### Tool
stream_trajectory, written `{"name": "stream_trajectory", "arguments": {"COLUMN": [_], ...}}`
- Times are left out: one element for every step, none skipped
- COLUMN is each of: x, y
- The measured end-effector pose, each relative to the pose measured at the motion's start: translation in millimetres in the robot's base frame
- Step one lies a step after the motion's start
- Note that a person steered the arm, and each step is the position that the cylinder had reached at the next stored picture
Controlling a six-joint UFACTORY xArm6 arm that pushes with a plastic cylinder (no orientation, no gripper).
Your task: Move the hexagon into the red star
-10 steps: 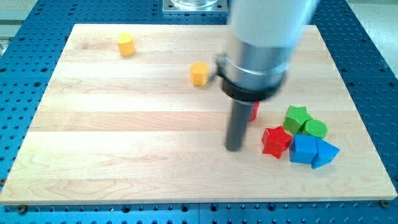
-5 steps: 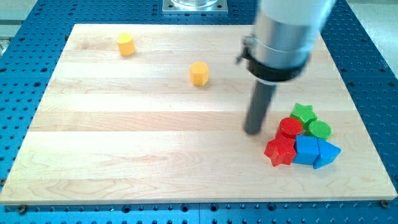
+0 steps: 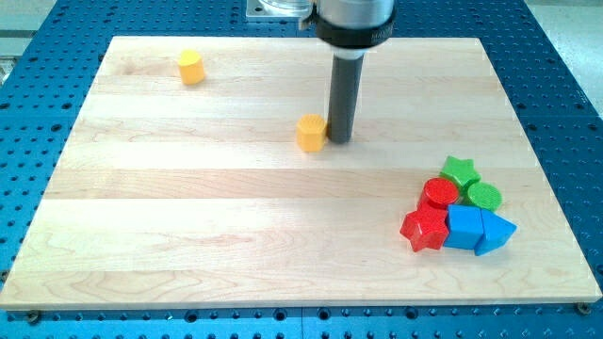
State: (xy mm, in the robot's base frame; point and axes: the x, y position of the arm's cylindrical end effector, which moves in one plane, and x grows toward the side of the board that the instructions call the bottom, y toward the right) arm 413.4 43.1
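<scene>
The yellow hexagon [image 3: 310, 133] lies near the middle of the wooden board [image 3: 188, 217]. My tip [image 3: 339, 141] stands right against its right side, touching or nearly touching. The red star [image 3: 424, 229] lies far off at the view's lower right, at the left end of a tight cluster of blocks.
The cluster by the red star holds a red cylinder [image 3: 438, 194], a green star [image 3: 459, 171], a green cylinder [image 3: 484, 197], a blue cube [image 3: 462, 226] and a blue triangle [image 3: 496, 232]. Another yellow block [image 3: 191, 67] sits at the view's upper left.
My tip has moved from beside the red star up and left to the yellow hexagon's right side. The hexagon has shifted slightly down and right. Earlier the red cylinder was pushed into the cluster.
</scene>
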Motion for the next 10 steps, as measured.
{"name": "stream_trajectory", "arguments": {"x": [-72,-58,45,76,54,-6,6,60,22,-29], "y": [-4,-92,-61,-31,-145,-97,-24,37,-2,-9]}}
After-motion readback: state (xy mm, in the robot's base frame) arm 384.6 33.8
